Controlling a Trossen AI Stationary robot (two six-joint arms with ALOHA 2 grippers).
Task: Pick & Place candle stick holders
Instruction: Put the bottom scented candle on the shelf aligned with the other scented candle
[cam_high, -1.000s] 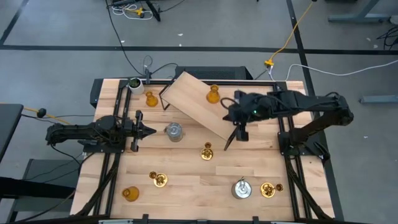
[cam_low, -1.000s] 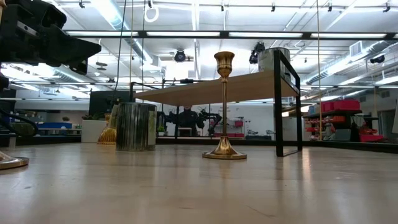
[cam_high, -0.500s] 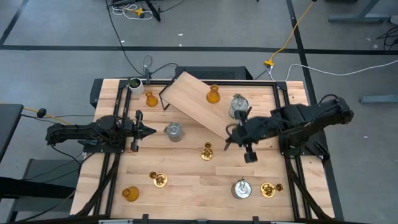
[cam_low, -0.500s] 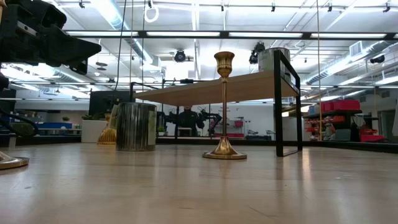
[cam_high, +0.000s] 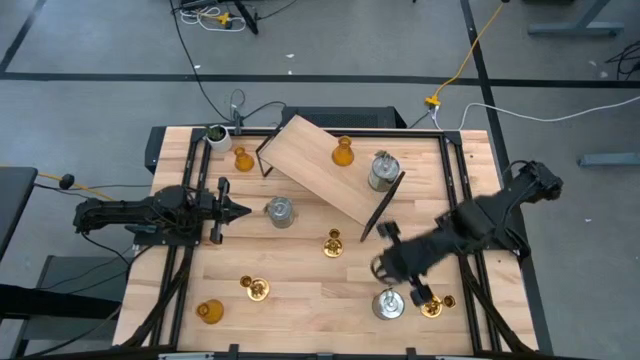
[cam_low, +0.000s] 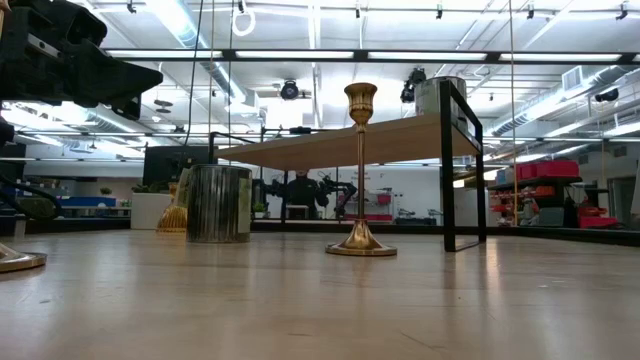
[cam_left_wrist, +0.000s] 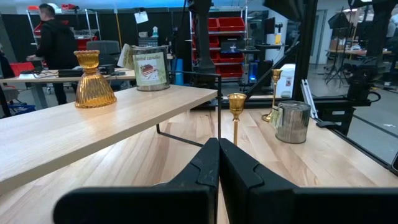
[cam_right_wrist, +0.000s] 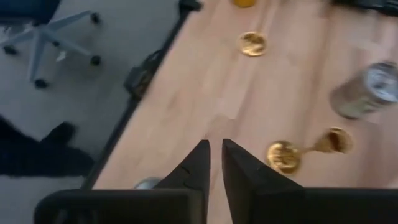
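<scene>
On the near right part of the table (cam_high: 300, 300), the right gripper (cam_high: 385, 262) is seen from above, hanging over the wood just behind a silver-grey cylinder (cam_high: 388, 304) and close to a brass stick (cam_high: 431, 305) beside it. Its two fingers are brought almost together, with only a thin gap between them, and nothing is held in them. The left gripper (cam_high: 238, 210) is kept at the left side of the table, its fingers pressed together and empty, pointing toward another silver-grey cylinder (cam_high: 279, 210) that stands just beside its tip. A wooden shelf board (cam_high: 310, 160) on black legs is placed at an angle at the back of the table; one amber glass holder (cam_high: 343, 152) and one silver-grey cylinder (cam_high: 381, 170) are standing on it. A second amber holder (cam_high: 242, 159) is found to the left of the board's left end, next to a small white pot with a green plant (cam_high: 215, 134). A brass stick (cam_high: 333, 243) stands upright in the middle of the table. Near the front left, one more brass stick (cam_high: 256, 289) and a third amber holder (cam_high: 208, 311) are placed, a little apart from each other. A person (cam_left_wrist: 53, 43) in dark clothes is visible in the room behind, in the left wrist view.
</scene>
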